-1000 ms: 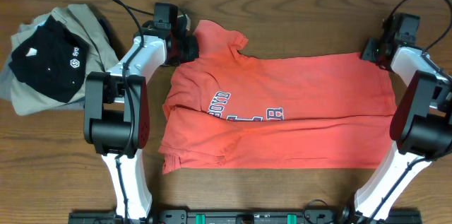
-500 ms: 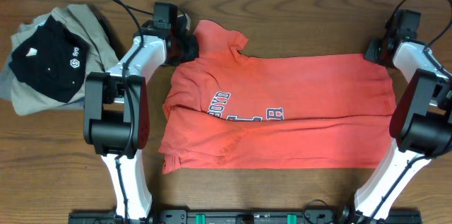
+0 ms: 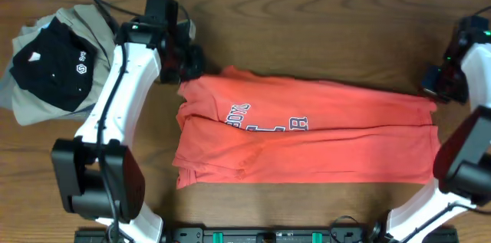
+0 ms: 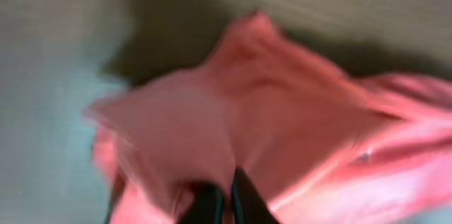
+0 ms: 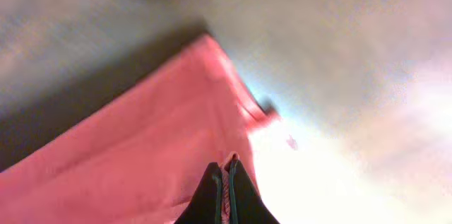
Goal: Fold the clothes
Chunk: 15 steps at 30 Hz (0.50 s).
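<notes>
Blurred wrist views: left claw (image 4: 226,187), right claw (image 5: 224,166) pinch T-shirt (image 3: 307,132).

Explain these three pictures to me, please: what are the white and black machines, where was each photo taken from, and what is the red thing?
The machines are two robot arms, a left arm and a right arm, at a wooden table. Each ends in a two-finger pincer called a gripper. The wide picture looks down from a camera above. The two blurry ones come from small cameras on the wrists, looking along the fingers. The red thing is a coral-red T-shirt with dark, white-edged lettering, lying on the table. The left gripper pinches one far corner and the right gripper the other, both shut on the cloth. At the picture's left edge sits a pile: a black piece on a khaki-grey piece.
</notes>
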### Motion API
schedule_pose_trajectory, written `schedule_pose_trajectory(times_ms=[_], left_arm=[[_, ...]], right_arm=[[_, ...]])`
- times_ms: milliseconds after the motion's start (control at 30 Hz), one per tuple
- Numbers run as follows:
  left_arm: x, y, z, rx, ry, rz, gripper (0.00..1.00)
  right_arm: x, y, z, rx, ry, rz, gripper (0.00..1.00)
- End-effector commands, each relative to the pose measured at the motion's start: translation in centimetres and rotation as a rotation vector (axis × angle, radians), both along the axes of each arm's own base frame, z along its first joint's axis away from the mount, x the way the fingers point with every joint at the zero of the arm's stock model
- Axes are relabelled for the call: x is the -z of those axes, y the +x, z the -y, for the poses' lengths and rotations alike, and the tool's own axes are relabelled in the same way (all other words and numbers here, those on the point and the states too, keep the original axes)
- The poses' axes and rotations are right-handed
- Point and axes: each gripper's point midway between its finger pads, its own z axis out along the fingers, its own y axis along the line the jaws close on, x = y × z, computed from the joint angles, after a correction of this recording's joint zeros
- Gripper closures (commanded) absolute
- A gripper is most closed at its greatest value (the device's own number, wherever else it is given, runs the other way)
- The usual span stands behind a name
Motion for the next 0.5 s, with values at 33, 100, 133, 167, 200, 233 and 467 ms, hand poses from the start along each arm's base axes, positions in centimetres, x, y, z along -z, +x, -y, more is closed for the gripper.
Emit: schedule_pose_trajectory(times_ms=[33,100,133,167,200,233,467], left_arm=[[0.3,-3.0,-1.4,-0.011,0.066,-0.12,0.94],[0.8,-4.7,-1.9,-0.003,0.091,-0.184,0.94],[1.0,-5.3,-1.9,0.005,0.094,-0.207,0.94],[1.3,-5.8,-2.0,0.006,0.097,-0.23,0.94],[1.6,-6.5,-2.1,0.007,0.102,-0.257,0.94],[1.9,-7.0,-2.2,0.007,0.106,-0.275,0.94],[4.4,-10.6,-2.8,0.012,0.132,-0.411,0.94]], right_arm=[[-1.6,-3.0,2.4,0.096,-0.054,-0.06,0.99],[-1.5,-4.7,2.5,0.118,-0.03,-0.113,0.99],[-1.4,-5.4,2.6,0.128,-0.021,-0.134,0.99],[-1.3,-5.9,2.7,0.136,-0.015,-0.146,0.99],[-1.2,-6.3,2.8,0.147,-0.009,-0.155,0.99],[-1.2,-6.7,2.9,0.16,-0.005,-0.164,0.99],[-0.7,-8.4,3.1,0.203,0.015,-0.203,0.99]])
